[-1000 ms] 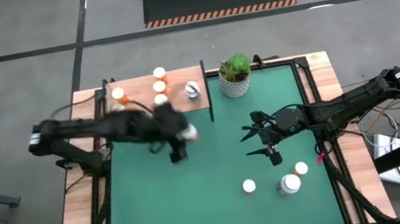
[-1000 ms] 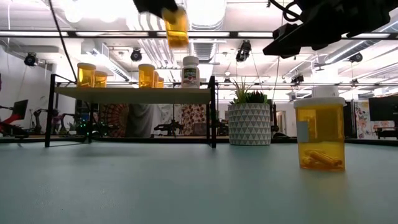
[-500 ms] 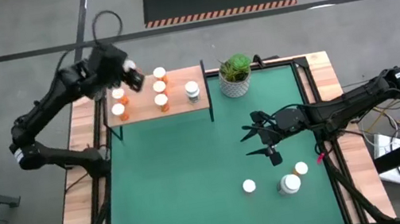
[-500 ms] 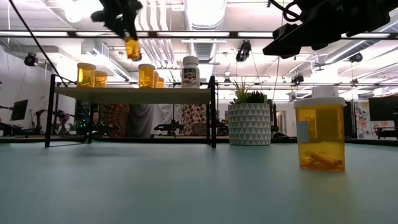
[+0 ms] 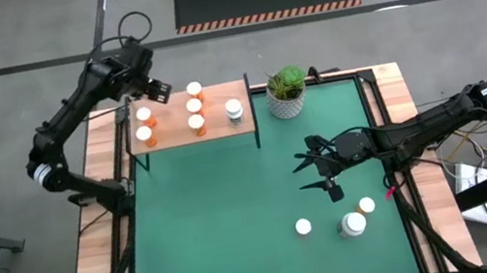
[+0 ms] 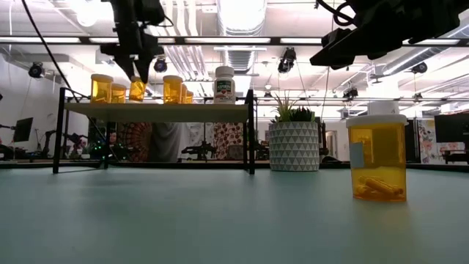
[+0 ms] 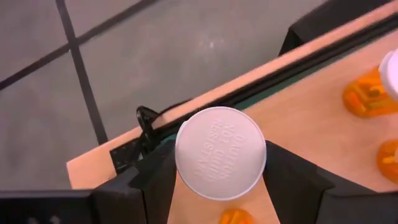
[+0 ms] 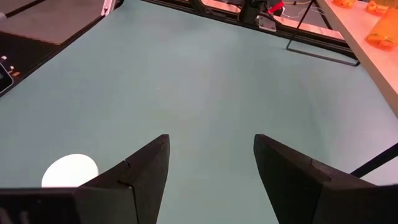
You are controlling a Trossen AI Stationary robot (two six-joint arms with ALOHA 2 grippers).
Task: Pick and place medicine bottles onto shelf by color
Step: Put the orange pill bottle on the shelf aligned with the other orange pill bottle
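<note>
My left gripper (image 5: 158, 91) is over the far-left part of the wooden shelf (image 5: 223, 128), shut on an orange bottle with a white cap (image 7: 221, 152). In the low view this bottle (image 6: 137, 89) hangs among the shelf's bottles. Several orange bottles (image 5: 194, 106) and one white bottle (image 5: 234, 108) stand on the shelf. My right gripper (image 5: 313, 171) is open and empty above the mat's right half. Two small bottles (image 5: 304, 227) (image 5: 366, 205) and a larger one (image 5: 353, 225) stand near the front right. My left gripper pinches the bottle by the rim of its white cap (image 7: 181, 155), one finger (image 7: 155, 180) on each side. The fingers come from above, pointing down. The bottle hangs upright below them, its base at the shelf board's level; whether it touches the board I cannot tell.
A potted plant (image 5: 286, 90) stands just right of the shelf at the far edge. The shelf's black posts (image 6: 250, 132) rise beside it. An orange bottle (image 6: 377, 158) stands close to the low camera. The green mat (image 5: 227, 217) lies between shelf and front bottles.
My left gripper has carried the orange bottle from above the mat's middle toward the table's far-left, over the shelf. It has stayed shut on the bottle, which stays upright. My right arm has kept still.
</note>
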